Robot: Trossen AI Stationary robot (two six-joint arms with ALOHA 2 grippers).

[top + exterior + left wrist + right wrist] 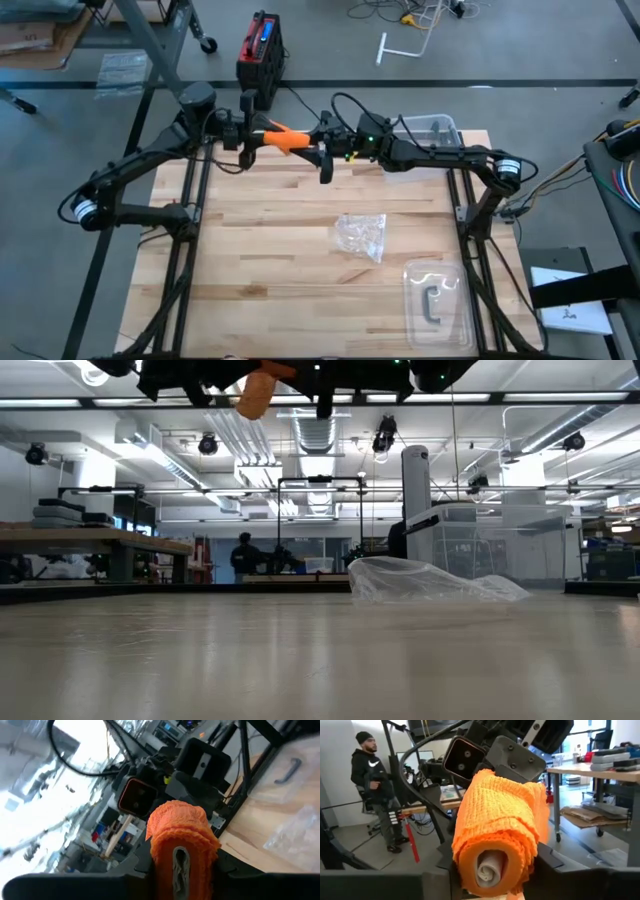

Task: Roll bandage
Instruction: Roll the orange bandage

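The bright orange bandage [283,137] is a compact roll held in the air over the table's far edge, between my two grippers. It shows at the top of the low view [256,390], well clear of the tabletop. My left gripper [252,135] is shut on its left end and my right gripper [320,142] on its right end. Each wrist view looks at the roll end-on, with the left wrist view [182,840] and the right wrist view [497,830] both showing the wound layers and a pale core. My left gripper pinches the roll's left end [165,855] between its two fingers [142,867], one on each side of the roll. The fingers come level from the table's left, along the roll's axis. The roll is lifted clear of the table. My right gripper pinches the roll's right end [470,855] between its two fingers [547,862], one on each side. The fingers come level from the table's right, along the roll's axis. The roll is lifted clear, with its outer layer loose at the edge [540,805].
A crumpled clear plastic wrapper [362,236] lies mid-table and also shows in the low view [430,580]. A clear tray with a dark piece [437,300] sits at the near right. A clear container [432,128] stands at the far right. A person [372,785] stands beyond the table.
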